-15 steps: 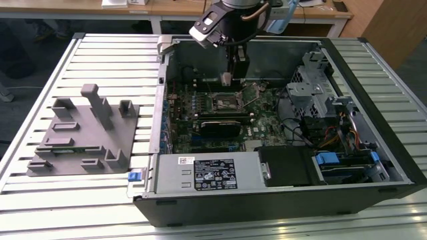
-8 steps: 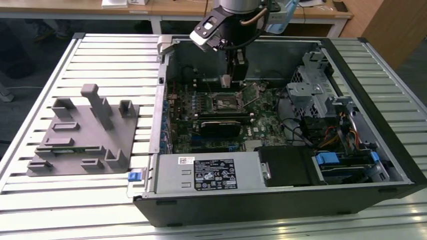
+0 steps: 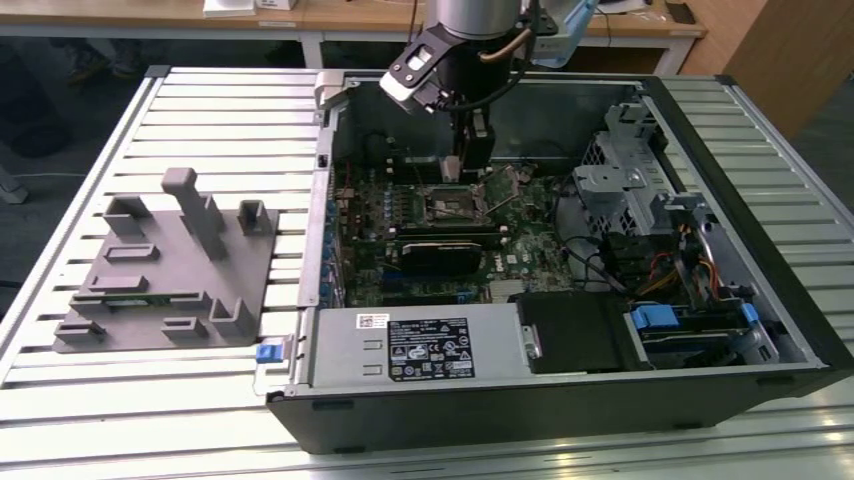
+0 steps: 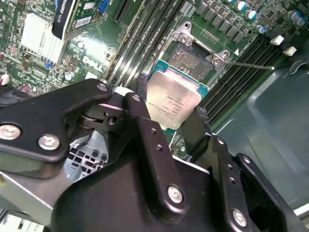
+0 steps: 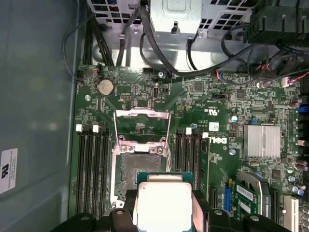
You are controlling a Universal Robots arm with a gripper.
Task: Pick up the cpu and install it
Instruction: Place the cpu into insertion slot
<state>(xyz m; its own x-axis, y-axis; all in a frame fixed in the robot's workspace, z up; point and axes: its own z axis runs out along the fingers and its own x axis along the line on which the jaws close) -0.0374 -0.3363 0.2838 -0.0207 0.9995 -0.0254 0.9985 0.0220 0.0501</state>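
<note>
Where the slatted counter (image 3: 200, 110) carries an open computer case (image 3: 534, 415) toward its edge at the exterior view's right, the arm reaches down inside, over the green motherboard (image 5: 217, 101). The pincer (image 4: 170, 99) hangs just above the open socket (image 4: 193, 58), pinching two opposite sides of the cpu (image 4: 176, 94), which lies flat, silvery top up, not seated.

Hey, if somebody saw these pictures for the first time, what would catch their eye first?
Probably the silvery cpu clamped in the black jaws, held close to the open socket on the green motherboard. In the exterior view, the open computer case lies on a slatted table, with a grey fixture plate on the exterior view's left.
</note>
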